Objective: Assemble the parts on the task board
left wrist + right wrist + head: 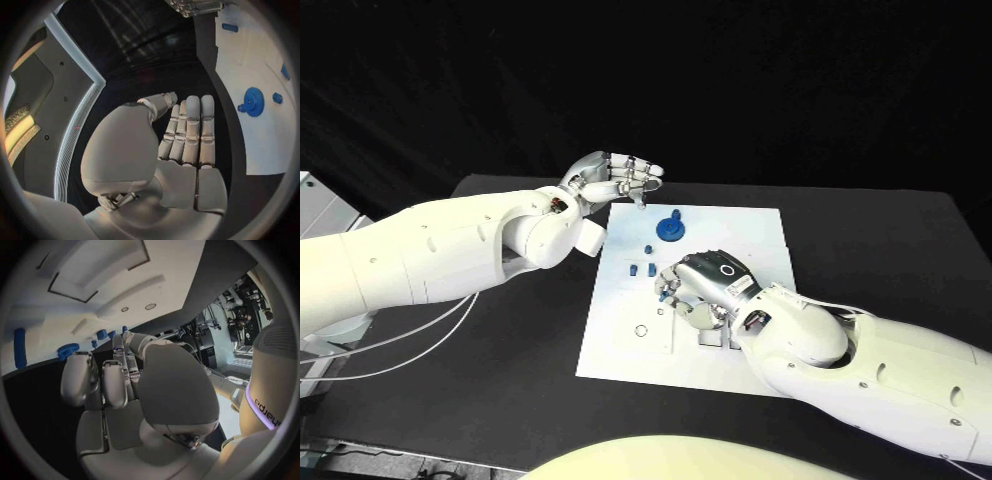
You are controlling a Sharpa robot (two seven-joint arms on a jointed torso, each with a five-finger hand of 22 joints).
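Observation:
The white task board (740, 232) lies mid-table. A blue gear (671, 228) stands near its far edge, with small blue parts (642, 268) just in front of it. My right hand (704, 285) rests over the board's middle, fingers curled down toward the surface; what lies under the fingertips is hidden. In the right wrist view the curled fingers (112, 385) hang before the board (75, 305), the gear (67, 350) and a blue bar (20, 347). My left hand (615, 180) hovers above the board's far left corner. Its fingers (190, 130) lie straight together, nothing in them, near the gear (253, 101).
Dark slots (715, 340) and a small ring (640, 330) mark the board's near part. A white unit (318, 205) stands at the table's left edge. Thin cables (416, 340) trail under the left arm. Black table surrounds the board.

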